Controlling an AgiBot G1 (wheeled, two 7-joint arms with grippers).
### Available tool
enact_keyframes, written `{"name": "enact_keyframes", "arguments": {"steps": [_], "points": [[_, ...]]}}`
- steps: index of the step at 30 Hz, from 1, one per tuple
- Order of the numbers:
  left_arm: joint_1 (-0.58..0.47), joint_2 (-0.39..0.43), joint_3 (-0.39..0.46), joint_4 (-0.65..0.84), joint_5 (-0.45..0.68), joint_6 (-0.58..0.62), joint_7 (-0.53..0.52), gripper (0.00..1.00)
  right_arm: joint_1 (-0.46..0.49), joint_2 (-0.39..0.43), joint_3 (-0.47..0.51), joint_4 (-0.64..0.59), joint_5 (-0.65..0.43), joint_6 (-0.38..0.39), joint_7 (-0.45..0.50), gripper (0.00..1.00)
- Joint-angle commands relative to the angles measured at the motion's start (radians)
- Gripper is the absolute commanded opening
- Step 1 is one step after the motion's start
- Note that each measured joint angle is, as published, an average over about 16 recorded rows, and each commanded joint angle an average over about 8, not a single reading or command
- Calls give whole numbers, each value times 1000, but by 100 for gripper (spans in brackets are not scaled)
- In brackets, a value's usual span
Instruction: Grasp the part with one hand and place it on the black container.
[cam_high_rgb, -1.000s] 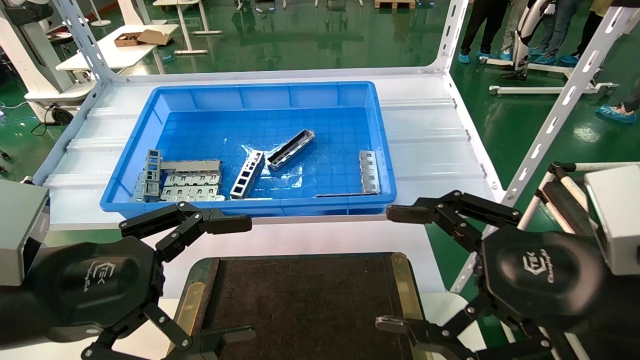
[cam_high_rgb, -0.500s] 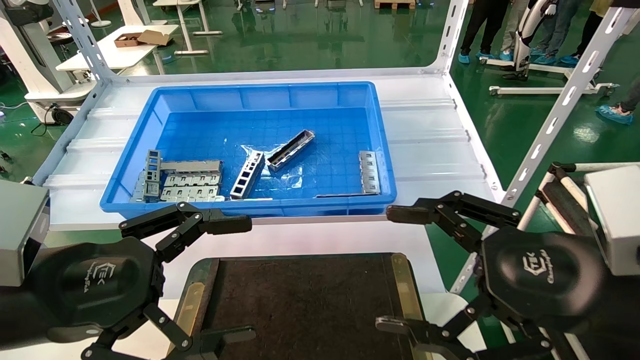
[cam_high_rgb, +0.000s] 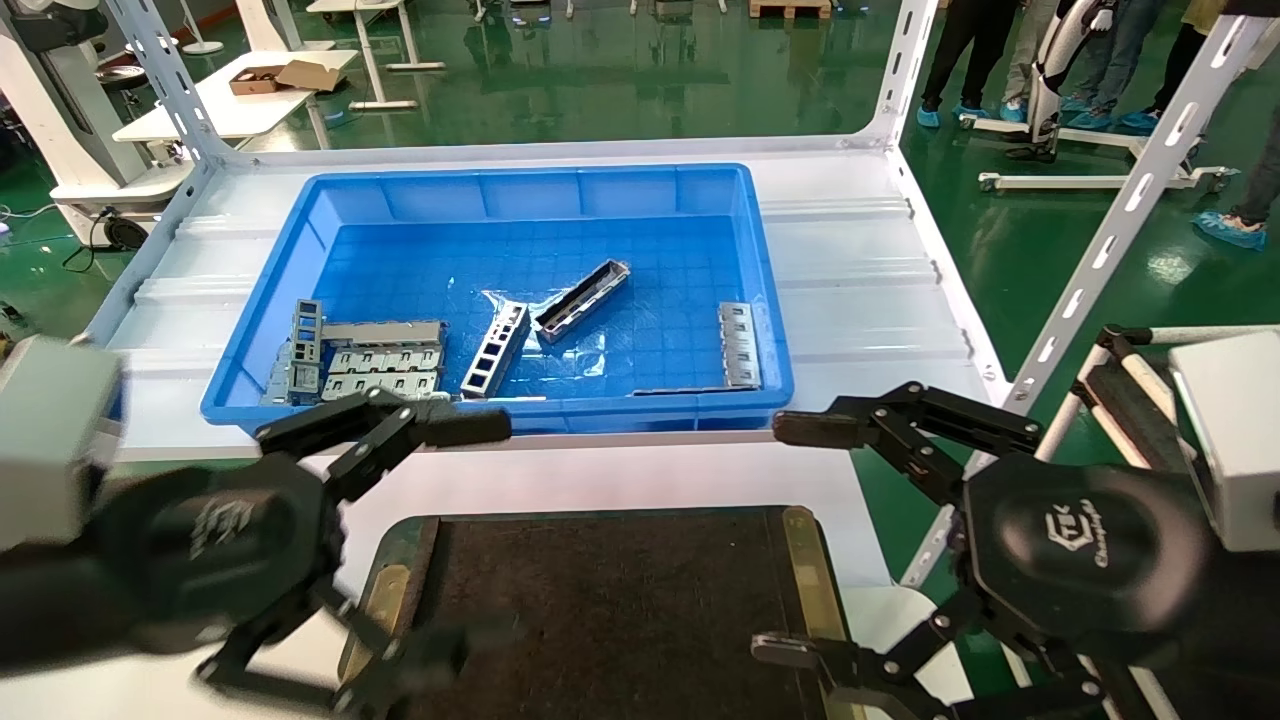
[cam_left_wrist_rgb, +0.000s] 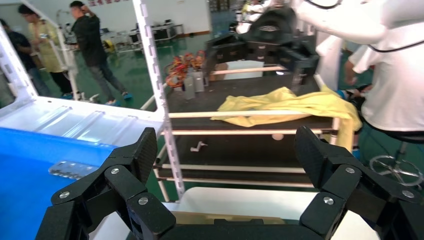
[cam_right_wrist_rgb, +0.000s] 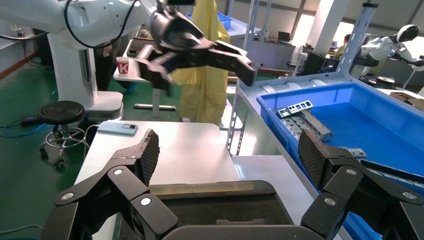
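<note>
Grey part (cam_high_rgb: 582, 300) untouched mid-bin (cam_high_rgb: 255, 400). Left gripper (cam_high_rgb: 400, 545) has just started moving, jaws wide; right gripper (cam_high_rgb: 800, 540) parked, wide. Tray (cam_high_rgb: 805, 560) bare — reach starting.

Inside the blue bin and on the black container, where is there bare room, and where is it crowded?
The black container is bare between its brass strips. In the blue bin, the far half beyond the part is bare. Its near-left corner is crowded with slotted plates beside the ladder strip. Left gripper and right gripper hover open.
</note>
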Motion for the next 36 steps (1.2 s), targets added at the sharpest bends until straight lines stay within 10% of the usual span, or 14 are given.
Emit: {"name": "enact_keyframes", "arguments": {"steps": [1, 27, 29, 36], "points": [[-6, 10, 5, 10, 13, -15, 0, 100, 0, 0, 0, 0, 0, 0, 0, 100], [-508, 526, 259, 768, 603, -506, -22, 100, 0, 0, 0, 0, 0, 0, 0, 100], [-528, 564, 272, 836, 627, -541, -6, 97, 0, 0, 0, 0, 0, 0, 0, 81], [-574, 664, 290, 1017, 663, -640, 49, 12, 0, 0, 0, 0, 0, 0, 0, 0]]}}
